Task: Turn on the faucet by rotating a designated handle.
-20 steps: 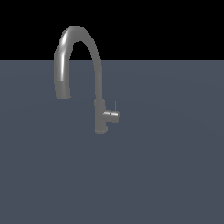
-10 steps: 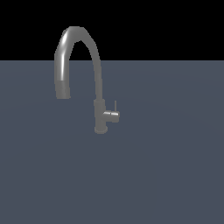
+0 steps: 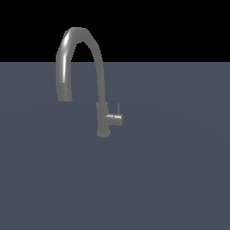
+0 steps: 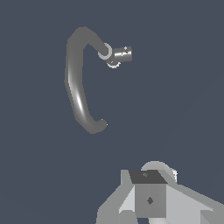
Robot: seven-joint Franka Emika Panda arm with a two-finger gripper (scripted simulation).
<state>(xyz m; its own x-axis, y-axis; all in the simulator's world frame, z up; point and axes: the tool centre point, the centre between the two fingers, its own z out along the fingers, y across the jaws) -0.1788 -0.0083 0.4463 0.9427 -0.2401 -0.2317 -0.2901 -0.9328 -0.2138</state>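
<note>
**tapfan_22:** Looking at your setup: the tall dark-grey metallic gooseneck faucet [image 3: 102, 117] stands alone on the flat slate-blue counter [image 3: 179, 179], arched spout curling over toward the exterior view's left. The bit you want is the short grey cylinder-stub handle [image 3: 115, 118], sticking out of the thick base toward the exterior view's right, with a thin pin lever standing straight up from it. Nothing's touching it yet.

**gripgeek:** Agreed. In the wrist view the handle [image 4: 122, 54] sits well apart from your arm. You only get the pale-grey blocky pincer [image 4: 151, 199] at the frame's edge. The fingertips are in frame, and they look closed together. In the exterior view the arm doesn't show at all.

**tapfan_22:** So where do you grab?

**gripgeek:** My guess: it's rigid metal, it won't flex, and it only turns about the stub's own axis. It looks smooth and shiny, so probably slippery, and it's tiny next to the spout. I'd have you push on the pin lever near its free end for leverage, or straddle the pin with the fingers. Squeezing the round stub itself risks sliding off.

**tapfan_22:** And stay off the spout tube. It's the biggest thing there, but it's not what the task wants turned.
</note>
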